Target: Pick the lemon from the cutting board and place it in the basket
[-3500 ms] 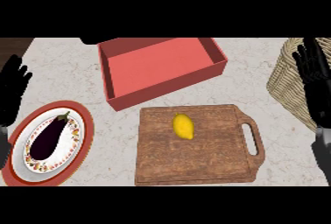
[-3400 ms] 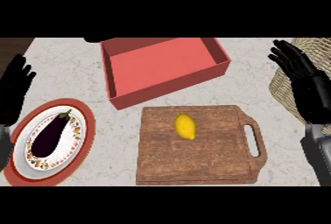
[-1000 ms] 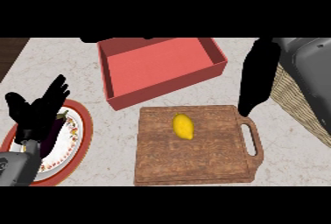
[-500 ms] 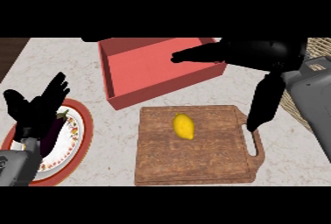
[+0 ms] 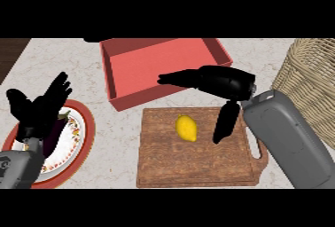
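2 open hands (image 5: 219, 82) (image 5: 40, 106), lemon (image 5: 186, 128) ungrasped, left one half-hiding eggplant (image 5: 57, 128).

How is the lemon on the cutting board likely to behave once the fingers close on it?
The lemon looks small, smooth and oval, so it may roll or slide sideways on the flat cutting board if nudged. It probably stays rigid and light. The right robot hand hovers above it with spread fingers, so a pinch across its narrow middle seems safest.
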Controlling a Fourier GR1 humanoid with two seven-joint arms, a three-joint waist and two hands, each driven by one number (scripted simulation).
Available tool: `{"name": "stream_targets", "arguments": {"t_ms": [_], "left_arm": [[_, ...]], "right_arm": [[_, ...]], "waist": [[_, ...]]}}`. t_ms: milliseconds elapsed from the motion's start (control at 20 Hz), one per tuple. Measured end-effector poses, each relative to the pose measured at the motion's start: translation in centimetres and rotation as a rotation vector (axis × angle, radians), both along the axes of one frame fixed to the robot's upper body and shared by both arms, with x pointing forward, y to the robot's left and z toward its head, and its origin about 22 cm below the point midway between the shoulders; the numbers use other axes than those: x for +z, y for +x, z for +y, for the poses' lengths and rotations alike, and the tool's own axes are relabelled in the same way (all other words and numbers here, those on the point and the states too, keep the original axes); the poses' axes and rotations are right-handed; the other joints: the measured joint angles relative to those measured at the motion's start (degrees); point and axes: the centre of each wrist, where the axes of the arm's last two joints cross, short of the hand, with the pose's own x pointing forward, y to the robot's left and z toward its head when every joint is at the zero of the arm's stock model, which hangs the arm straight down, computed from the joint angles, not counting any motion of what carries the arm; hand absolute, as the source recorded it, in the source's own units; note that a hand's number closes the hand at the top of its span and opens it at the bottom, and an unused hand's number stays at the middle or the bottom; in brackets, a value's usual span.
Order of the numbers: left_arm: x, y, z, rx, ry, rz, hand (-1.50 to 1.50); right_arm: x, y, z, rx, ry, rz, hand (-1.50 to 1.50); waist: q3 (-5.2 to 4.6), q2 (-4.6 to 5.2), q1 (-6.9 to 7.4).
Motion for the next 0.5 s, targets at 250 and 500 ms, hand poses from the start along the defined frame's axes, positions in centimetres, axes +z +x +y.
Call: {"name": "stream_targets", "arguments": {"t_ms": [250, 500], "left_arm": [[0.0, -0.3, 0.0, -0.001, 0.002, 0.009, 0.0], [-0.4, -0.7, 0.6, 0.0, -0.001, 0.008, 0.0]], "right_arm": [[-3.8, -0.3, 2.3, -0.011, -0.005, 0.023, -1.5], [-6.7, 0.1, 3.4, -0.009, -0.087, 0.014, -1.5]], "waist": [[-0.02, -0.08, -0.06], [-0.02, -0.07, 0.01]]}}
